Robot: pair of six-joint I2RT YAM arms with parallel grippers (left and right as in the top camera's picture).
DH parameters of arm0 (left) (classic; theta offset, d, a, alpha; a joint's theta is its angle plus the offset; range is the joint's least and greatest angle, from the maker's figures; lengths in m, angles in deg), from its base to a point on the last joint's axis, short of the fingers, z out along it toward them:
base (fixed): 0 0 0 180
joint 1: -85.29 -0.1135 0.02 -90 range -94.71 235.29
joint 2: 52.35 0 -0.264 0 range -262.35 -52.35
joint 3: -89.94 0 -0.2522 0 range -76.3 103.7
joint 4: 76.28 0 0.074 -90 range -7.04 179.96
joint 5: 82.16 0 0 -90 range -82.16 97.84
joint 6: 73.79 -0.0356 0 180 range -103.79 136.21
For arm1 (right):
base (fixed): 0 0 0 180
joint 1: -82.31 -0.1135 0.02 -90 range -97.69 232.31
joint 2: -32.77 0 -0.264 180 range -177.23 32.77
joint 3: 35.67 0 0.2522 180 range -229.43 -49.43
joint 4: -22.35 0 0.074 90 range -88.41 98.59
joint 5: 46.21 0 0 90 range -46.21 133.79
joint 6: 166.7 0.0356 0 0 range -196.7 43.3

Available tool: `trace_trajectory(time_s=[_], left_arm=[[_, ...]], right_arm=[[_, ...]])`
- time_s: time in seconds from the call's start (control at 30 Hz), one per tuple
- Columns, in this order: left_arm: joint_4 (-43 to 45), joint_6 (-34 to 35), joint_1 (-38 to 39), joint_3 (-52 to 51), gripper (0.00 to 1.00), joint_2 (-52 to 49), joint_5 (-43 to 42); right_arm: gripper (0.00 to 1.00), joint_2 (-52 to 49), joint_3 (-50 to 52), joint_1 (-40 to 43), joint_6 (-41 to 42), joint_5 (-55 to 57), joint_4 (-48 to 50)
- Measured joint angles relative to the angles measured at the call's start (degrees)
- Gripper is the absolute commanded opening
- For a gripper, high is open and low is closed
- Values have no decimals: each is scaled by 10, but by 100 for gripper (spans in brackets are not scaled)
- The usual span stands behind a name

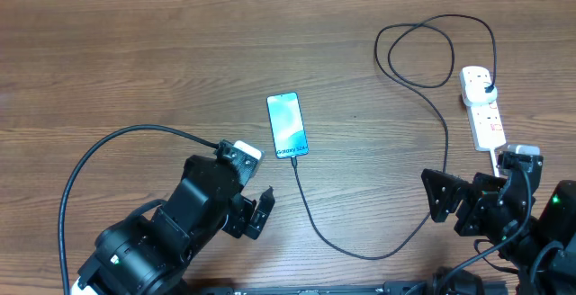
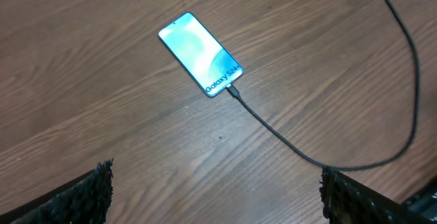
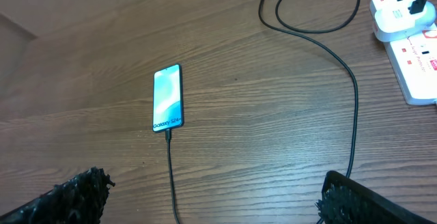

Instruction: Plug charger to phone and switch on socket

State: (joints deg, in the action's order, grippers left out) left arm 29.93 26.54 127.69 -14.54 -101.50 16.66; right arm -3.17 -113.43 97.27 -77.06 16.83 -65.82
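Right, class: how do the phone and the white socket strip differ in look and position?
The phone has a blue screen and black edges; the socket strip is white with red markings. The phone lies centrally; the socket strip lies far right. Both lie flat, joined by the black charger.

The phone [image 1: 287, 126] lay flat near the middle of the table [image 1: 135, 43], its connector end toward the near edge. The charger cable [image 3: 356, 115] met that end, ran near and rightward, bent back toward the far side and looped at the far right. It ended in a plug [image 1: 487, 86] seated in the far end of the power strip [image 1: 486, 120], well right of the phone. The left gripper [image 1: 261, 212] sat near-left of the phone, and the right gripper [image 1: 436, 198] sat left of the strip's near end; neither touched anything.
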Motion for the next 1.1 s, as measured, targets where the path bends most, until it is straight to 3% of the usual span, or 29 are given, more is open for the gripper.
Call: trace_trajectory(time_s=[0.17,0.3,0.5,0.8,1.1], left_arm=[[86,-7,-16,-14,100,22,41],[228,-42,-90,-66,100,74,39],[409,-67,-231,-224,100,212,-31],[485,-59,-355,-362,99,367,-71],[546,-14,-439,-454,100,441,-78]], right_arm=[[100,0,0,0,0,0,0],[100,0,0,0,2,0,0],[100,0,0,0,2,0,1],[100,0,0,0,2,0,1],[100,0,0,0,2,0,1]])
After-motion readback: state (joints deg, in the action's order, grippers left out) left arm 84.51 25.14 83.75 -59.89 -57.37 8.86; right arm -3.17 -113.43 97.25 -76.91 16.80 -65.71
